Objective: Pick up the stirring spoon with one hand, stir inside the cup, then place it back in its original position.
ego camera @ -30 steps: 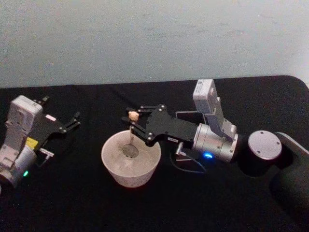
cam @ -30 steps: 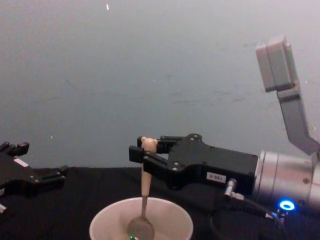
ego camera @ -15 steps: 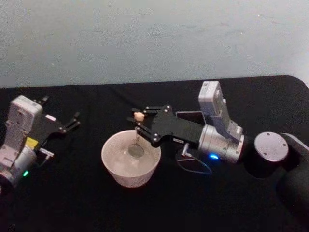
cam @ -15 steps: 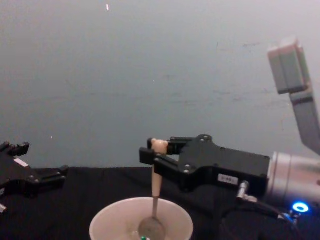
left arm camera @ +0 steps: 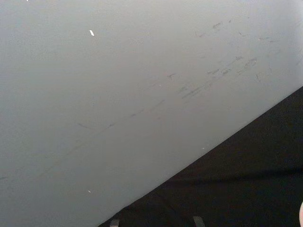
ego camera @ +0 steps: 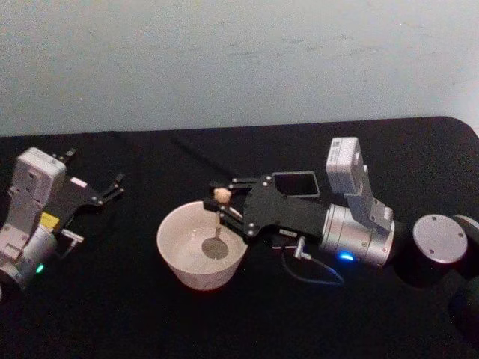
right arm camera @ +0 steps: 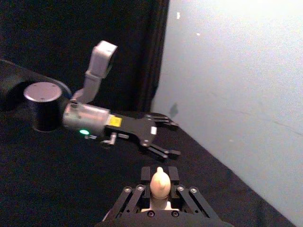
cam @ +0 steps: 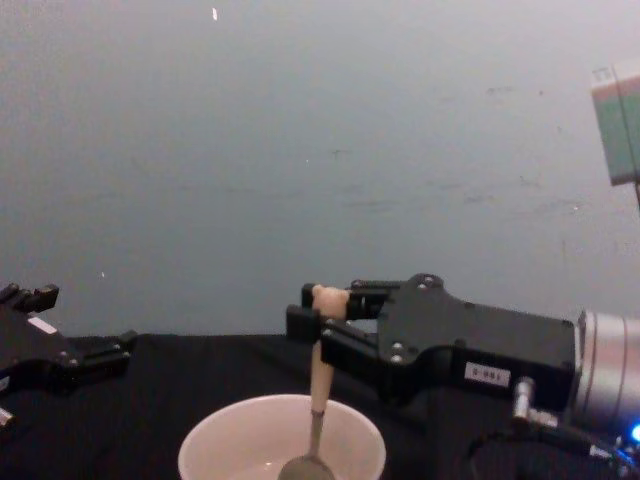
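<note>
It looks like a bare robot test space or lab: a worktable [ego camera: 112,314] covered in plain black cloth, pushed against a scuffed, unadorned pale blue-grey wall [ego camera: 224,60].

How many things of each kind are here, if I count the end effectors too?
stirring spoon: 1
cup: 1
dark holder box: 1
end effectors: 2, the left end effector and the right end effector
Total: 5
</note>
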Controlling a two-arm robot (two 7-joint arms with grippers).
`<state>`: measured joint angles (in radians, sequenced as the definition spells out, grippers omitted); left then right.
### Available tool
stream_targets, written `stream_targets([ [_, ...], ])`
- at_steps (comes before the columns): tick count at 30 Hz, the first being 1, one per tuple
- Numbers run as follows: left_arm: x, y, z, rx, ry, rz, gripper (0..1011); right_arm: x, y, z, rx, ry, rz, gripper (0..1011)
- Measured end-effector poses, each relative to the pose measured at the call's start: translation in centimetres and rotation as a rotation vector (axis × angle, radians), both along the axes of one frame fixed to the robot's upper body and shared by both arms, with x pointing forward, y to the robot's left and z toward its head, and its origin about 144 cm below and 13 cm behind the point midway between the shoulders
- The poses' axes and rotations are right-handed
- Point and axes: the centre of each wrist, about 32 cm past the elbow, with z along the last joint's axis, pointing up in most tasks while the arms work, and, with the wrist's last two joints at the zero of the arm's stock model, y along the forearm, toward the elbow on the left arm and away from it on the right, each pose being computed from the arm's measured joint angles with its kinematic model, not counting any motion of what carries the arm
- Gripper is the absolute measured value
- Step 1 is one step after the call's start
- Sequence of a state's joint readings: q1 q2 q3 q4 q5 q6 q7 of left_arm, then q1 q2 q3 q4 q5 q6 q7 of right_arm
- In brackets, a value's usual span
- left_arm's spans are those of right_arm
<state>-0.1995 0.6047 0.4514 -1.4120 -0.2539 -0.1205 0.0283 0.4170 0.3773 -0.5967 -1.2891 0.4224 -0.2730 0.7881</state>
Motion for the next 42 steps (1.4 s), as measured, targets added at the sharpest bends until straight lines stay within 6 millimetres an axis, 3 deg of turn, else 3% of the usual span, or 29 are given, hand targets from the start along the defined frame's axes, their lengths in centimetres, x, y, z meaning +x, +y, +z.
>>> stream_targets([
  [8,0.0,0.0,0.0,0.000,0.000,0.000,1001,-0.2,1.2,-0.1,0.009,0.009,0.041,214],
  [19,0.0,0.0,0.0,0.000,0.000,0.000,1001,1.8,2.8,-0.4,0.012,0.004,0.002,214],
  [30,0.0,0.0,0.0,0.000,0.000,0.000,1001,2.7,1.8,-0.2,0.017,-0.008,-0.070,214],
  [42,0.0,0.0,0.0,0.000,0.000,0.000,1001,1.5,0.0,0.1,0.012,-0.002,-0.089,214],
])
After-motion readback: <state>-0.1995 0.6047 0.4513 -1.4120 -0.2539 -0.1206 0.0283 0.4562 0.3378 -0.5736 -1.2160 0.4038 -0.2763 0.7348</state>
